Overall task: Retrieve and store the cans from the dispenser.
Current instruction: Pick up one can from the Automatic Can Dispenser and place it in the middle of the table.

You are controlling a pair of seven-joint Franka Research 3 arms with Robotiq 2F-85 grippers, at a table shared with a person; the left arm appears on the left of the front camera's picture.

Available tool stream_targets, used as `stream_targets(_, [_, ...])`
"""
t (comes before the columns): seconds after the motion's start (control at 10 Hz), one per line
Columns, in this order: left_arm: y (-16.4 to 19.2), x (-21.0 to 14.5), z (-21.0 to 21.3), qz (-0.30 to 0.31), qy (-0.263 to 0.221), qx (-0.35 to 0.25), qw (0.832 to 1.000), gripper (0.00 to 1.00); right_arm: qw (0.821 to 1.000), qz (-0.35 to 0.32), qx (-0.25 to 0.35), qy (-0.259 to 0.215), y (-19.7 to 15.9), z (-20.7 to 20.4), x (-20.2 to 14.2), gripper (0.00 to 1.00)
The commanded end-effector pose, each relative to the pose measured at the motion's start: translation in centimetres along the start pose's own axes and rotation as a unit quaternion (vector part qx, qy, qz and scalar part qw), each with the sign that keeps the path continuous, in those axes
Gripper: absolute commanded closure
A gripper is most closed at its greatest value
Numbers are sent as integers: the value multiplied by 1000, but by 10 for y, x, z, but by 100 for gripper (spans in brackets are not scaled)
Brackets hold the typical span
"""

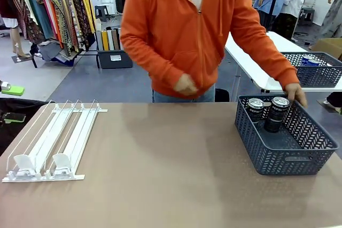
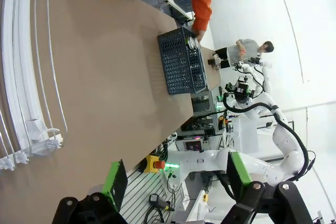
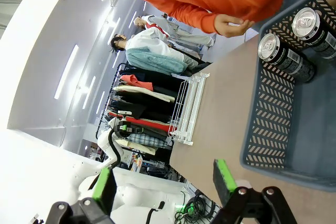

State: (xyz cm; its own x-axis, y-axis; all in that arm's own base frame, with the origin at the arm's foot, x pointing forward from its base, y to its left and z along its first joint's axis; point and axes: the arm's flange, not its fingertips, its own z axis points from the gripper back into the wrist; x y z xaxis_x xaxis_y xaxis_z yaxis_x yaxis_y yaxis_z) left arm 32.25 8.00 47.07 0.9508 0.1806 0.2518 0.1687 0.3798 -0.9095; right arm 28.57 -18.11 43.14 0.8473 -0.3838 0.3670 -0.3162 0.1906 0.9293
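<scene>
Left jaws spread, right jaws spread, dispenser apparently empty (front view), two cans in basket

we see two glossy dark cans with shiny silver metal tops in a matt grey lattice plastic basket. the dispenser looks like smooth white plastic with thin wire rails; the table is matt brown.

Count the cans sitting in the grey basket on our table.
2: both dark cans stand upright, side by side at the far end of the basket, beside the person's hand.
</scene>
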Motion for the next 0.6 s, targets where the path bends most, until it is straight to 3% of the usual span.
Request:
stream_targets(0.0, [1,-1,1,-10,5,0,1000,0,1000,7,4,-2,2,0,3,0])
stream_targets(0.5, [1,-1,1,-10,5,0,1000,0,1000,7,4,-2,2,0,3,0])
